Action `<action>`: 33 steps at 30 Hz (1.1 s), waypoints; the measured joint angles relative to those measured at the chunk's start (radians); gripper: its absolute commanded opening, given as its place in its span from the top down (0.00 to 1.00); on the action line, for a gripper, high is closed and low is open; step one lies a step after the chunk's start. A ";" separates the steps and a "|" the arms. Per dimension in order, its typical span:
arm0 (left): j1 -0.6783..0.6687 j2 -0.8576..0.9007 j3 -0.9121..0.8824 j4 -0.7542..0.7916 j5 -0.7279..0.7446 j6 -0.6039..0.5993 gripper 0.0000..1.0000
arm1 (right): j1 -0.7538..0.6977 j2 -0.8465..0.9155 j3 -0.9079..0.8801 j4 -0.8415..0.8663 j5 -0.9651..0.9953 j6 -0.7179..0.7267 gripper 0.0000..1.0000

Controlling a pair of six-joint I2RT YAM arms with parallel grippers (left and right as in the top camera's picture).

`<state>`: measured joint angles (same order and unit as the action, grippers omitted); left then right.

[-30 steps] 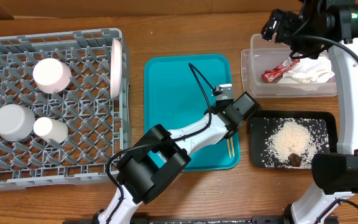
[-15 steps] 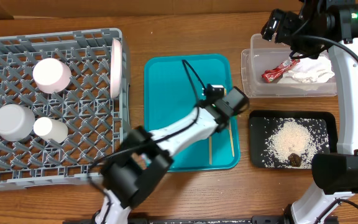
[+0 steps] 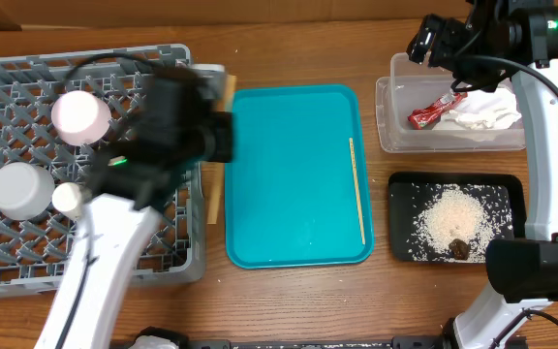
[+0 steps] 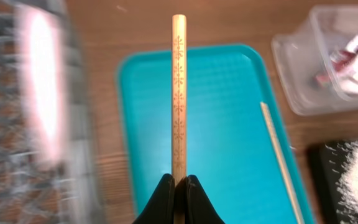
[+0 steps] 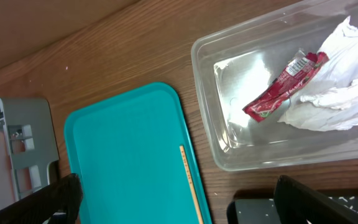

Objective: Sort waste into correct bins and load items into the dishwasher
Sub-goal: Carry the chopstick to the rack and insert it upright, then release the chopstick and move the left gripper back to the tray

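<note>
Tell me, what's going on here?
The left tool is shut on one thin wooden chopstick, held near the left edge of the teal serving tray, beside the grey plastic dish rack with white round bowls in it. The second wooden chopstick lies on the teal tray. The right tool is open and empty near the clear plastic tub, which holds the red snack wrapper and crumpled white napkin. Rice and a brown lump sit in the flat black tray.

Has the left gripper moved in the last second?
Yes. The left gripper, shut on a chopstick, swung left from the teal tray's right side to the grey dish rack's edge.
</note>
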<state>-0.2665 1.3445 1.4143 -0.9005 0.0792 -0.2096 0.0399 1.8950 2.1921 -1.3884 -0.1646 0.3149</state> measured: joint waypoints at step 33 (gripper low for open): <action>0.470 0.467 0.014 0.251 0.035 0.182 0.16 | 0.000 0.000 0.000 0.000 0.000 0.000 0.00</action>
<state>0.2039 1.8114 1.4288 -0.6498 0.1139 -0.0280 0.0399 1.8950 2.1921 -1.3888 -0.1650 0.3149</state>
